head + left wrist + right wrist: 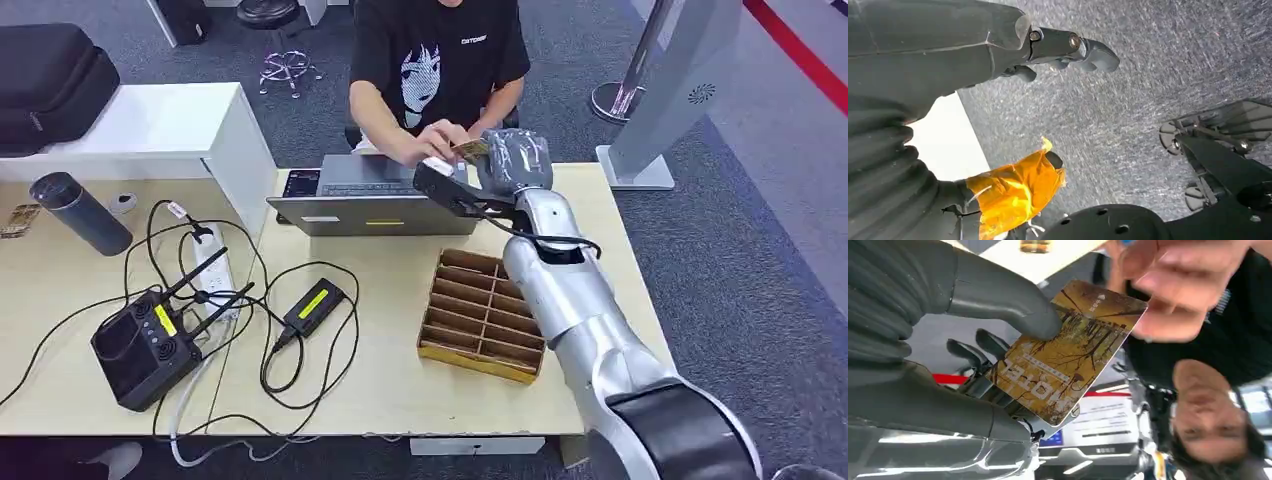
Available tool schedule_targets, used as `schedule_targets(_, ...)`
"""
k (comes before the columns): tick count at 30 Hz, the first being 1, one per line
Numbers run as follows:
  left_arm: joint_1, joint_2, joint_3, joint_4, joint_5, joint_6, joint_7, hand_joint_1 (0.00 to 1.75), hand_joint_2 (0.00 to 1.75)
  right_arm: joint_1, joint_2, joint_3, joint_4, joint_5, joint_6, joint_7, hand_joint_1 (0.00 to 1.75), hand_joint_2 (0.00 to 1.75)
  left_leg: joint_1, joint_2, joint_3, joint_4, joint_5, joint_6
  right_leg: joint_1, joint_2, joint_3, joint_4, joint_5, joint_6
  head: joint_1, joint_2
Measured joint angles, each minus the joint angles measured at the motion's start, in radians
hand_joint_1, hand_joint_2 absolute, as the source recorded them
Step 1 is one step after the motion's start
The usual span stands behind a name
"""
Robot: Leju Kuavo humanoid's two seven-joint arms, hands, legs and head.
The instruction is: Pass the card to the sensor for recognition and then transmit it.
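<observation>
Right robot hand [515, 160] holds card [470, 149] beside person's hand [432, 141].

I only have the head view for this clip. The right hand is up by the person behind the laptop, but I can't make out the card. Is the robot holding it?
Observer: Yes. In the right wrist view the right hand pinches the card, thumb on its printed face.
Operator: Has the person taken hold of it?
Observer: The person's hand is at the card's far edge, fingers touching it; the robot grips the other end.
Operator: What is on the card?
Observer: A golden tree picture and the word HOTEL.
Operator: And the left hand?
Observer: The left hand hangs over grey carpet, holding nothing.
</observation>
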Motion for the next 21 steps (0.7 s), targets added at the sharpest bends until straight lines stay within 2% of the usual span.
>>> schedule_targets(4, 0.003, -0.001, 0.004, 0.000, 0.021, 0.006, 0.011, 0.00, 1.75, 0.093, 0.023, 0.004, -0.187, -0.103, 0.044, -0.080, 1.75, 1.75, 0.000, 0.000, 0.000, 0.000, 0.000, 0.000, 0.001, 0.000, 0.000, 0.000, 0.000, 0.000, 0.000, 0.000)
schedule_targets(7, 0.010, -0.005, 0.018, 0.000, 0.047, 0.012, 0.015, 0.00, 1.75, 0.220, 0.019, 0.032, -0.445, -0.213, 0.084, -0.125, 1.75, 1.75, 0.000, -0.002, -0.001, 0.000, -0.001, -0.001, 0.001, -0.002, -0.001, -0.001, -0.001, 0.000, 0.000, 0.000)
schedule_targets(10, 0.018, -0.009, 0.033, 0.000, 0.057, 0.015, 0.015, 0.00, 1.75, 0.322, 0.003, 0.056, -0.642, -0.259, 0.111, -0.134, 1.75, 1.75, 0.000, -0.001, -0.002, 0.000, -0.003, 0.000, 0.001, -0.001, -0.001, -0.002, -0.002, 0.000, 0.000, 0.000)
schedule_targets(14, 0.018, -0.010, 0.042, 0.000, 0.062, 0.016, 0.015, 0.00, 1.75, 0.377, -0.012, 0.074, -0.774, -0.272, 0.115, -0.141, 1.75, 1.75, 0.000, 0.000, -0.001, 0.000, -0.004, -0.001, 0.001, -0.001, -0.001, -0.002, -0.001, 0.000, 0.000, 0.000)
schedule_targets(17, 0.018, -0.013, 0.053, 0.000, 0.075, 0.022, 0.015, 0.00, 1.75, 0.416, -0.025, 0.076, -0.838, -0.324, 0.098, -0.179, 1.75, 1.75, 0.000, 0.000, 0.000, 0.000, -0.004, -0.001, 0.001, -0.001, -0.001, -0.002, -0.001, 0.000, -0.001, 0.000)
schedule_targets(21, 0.030, -0.024, 0.084, 0.000, 0.119, 0.039, 0.015, 0.00, 1.75, 0.614, -0.100, 0.060, -1.024, -0.391, 0.065, -0.233, 1.75, 1.75, 0.001, -0.006, 0.001, 0.000, -0.005, 0.000, 0.002, -0.006, 0.004, -0.004, -0.004, 0.002, -0.001, 0.000)
